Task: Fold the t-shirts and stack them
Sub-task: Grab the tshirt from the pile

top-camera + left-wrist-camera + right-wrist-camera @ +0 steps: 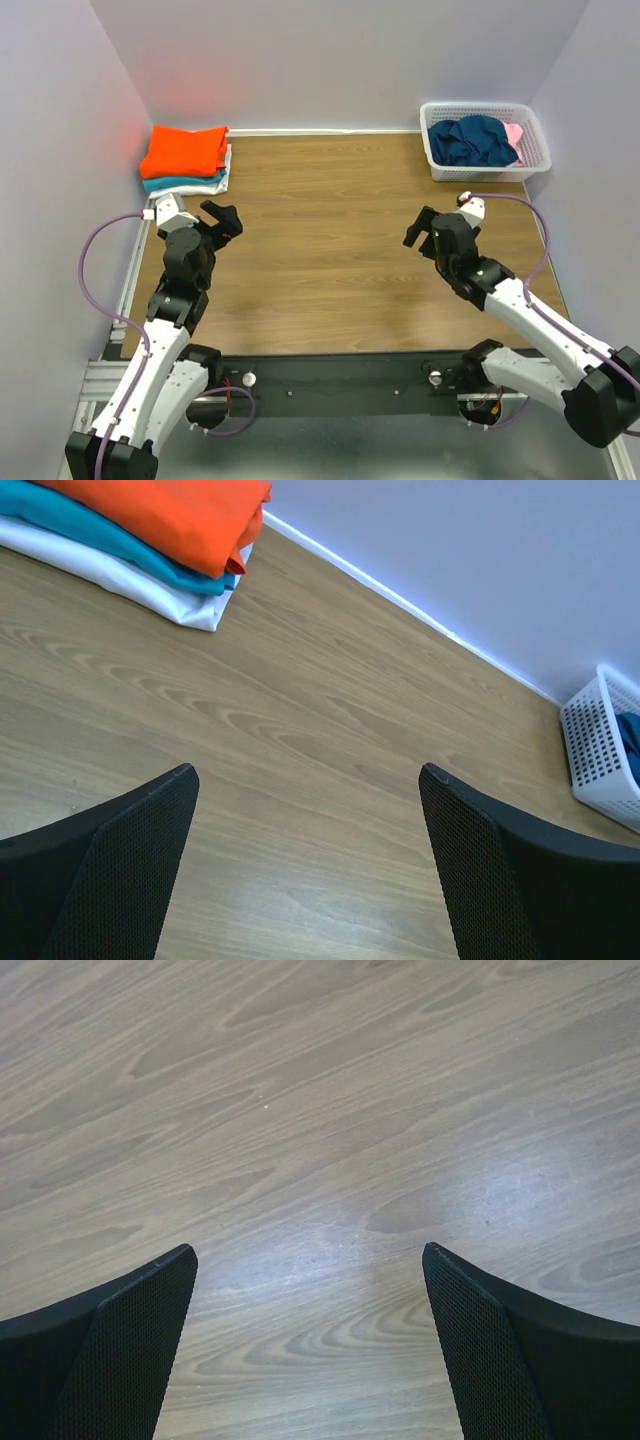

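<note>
A folded stack of t-shirts sits at the table's back left: an orange one (184, 150) on top, a teal one (176, 183) under it and a white one (205, 187) at the bottom. The left wrist view shows the same orange t-shirt (180, 515), teal t-shirt (110, 542) and white t-shirt (140, 580). A crumpled navy t-shirt (472, 140) and a pink one (514, 133) lie in the white basket (484, 171). My left gripper (222, 218) is open over bare wood near the stack. My right gripper (422, 228) is open and empty too, below the basket.
The wooden table (320, 260) is walled on the left, back and right. The basket's corner (600, 750) shows at the right edge of the left wrist view. Only wood grain (300, 1160) lies under the right gripper.
</note>
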Robot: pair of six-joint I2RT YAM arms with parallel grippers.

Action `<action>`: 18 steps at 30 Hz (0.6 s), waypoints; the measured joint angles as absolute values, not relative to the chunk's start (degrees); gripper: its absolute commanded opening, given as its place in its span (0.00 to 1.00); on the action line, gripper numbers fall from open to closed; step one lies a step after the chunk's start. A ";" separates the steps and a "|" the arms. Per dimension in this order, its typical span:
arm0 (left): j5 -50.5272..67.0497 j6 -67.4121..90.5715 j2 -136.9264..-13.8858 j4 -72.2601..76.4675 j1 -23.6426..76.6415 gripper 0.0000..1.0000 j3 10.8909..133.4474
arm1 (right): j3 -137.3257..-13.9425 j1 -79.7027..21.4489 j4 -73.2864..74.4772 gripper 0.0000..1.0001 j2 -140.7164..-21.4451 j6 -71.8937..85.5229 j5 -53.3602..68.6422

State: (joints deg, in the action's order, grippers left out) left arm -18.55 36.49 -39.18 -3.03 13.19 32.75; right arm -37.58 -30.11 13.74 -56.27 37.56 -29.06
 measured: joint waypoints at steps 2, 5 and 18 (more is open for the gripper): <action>-18.57 36.40 -38.22 -2.33 13.19 0.98 31.97 | -38.20 -30.11 13.80 1.00 -57.19 37.58 -29.04; -18.57 35.94 -38.13 -1.21 13.19 0.98 31.57 | -41.25 -30.11 13.85 1.00 -59.88 37.47 -28.16; -18.13 32.93 -43.57 0.30 13.19 0.98 31.46 | -72.51 -20.80 13.04 1.00 -86.43 33.69 -27.97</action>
State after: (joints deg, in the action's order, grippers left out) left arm -18.13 32.93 -43.57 0.30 13.19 31.46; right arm -72.51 -20.80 13.04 -86.43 33.69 -27.97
